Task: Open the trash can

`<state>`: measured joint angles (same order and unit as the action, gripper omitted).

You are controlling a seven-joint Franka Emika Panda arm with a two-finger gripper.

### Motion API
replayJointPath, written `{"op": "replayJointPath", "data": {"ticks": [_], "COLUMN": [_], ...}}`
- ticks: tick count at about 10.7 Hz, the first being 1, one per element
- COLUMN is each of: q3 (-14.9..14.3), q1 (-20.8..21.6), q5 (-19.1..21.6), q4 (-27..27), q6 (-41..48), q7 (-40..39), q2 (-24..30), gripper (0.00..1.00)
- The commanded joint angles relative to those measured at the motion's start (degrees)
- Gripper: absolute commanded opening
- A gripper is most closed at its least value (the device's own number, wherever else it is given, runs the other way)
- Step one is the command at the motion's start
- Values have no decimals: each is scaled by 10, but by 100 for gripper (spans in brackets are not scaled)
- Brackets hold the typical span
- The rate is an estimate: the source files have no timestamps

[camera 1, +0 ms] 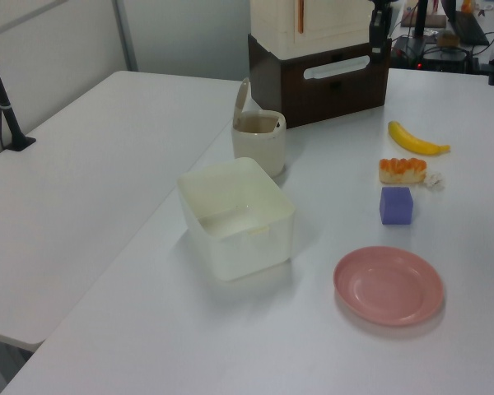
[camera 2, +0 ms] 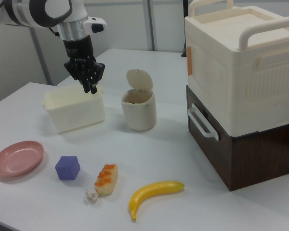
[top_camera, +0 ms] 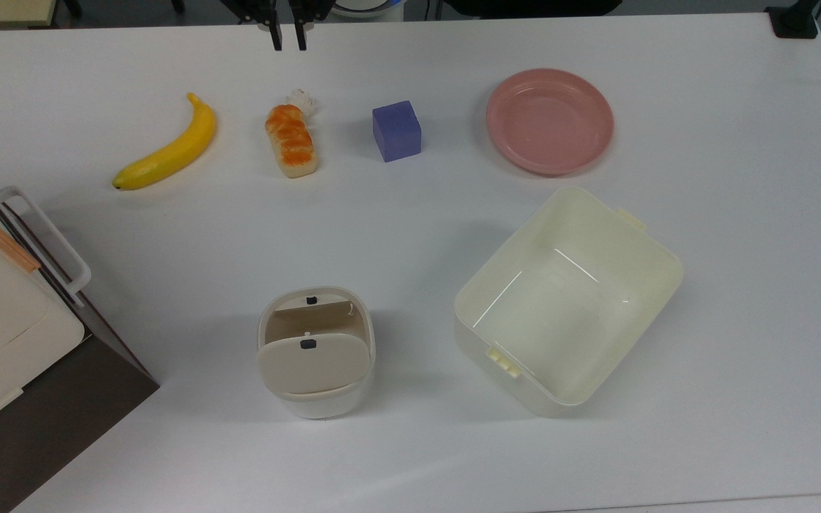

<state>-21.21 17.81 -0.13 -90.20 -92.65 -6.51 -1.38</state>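
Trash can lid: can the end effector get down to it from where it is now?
Probably yes. The end effector hangs raised and apart from the trash can, whose lid stands open and upright; nothing stands over it.

Top view looks straight down; left and right views face each other low across the table (top_camera: 410, 235), sharing it.

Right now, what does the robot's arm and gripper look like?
The arm has glossy white rounded shells with dark joint bands and a silver wrist ring. The gripper is black and blocky, ending in two thin dark fingers.
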Motion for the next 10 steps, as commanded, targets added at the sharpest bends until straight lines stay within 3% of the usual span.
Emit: {"op": "replayJointPath", "data": {"ticks": [1, 2, 10], "q3": [-14, -14, -14], "q1": [14, 14, 18], "q5": [8, 7, 9], "q4": [-9, -10, -11], "q6": [5, 10, 20], "q7": [0, -3, 4], "q2": [11, 11, 27], "gripper": [82, 100, 100]}}
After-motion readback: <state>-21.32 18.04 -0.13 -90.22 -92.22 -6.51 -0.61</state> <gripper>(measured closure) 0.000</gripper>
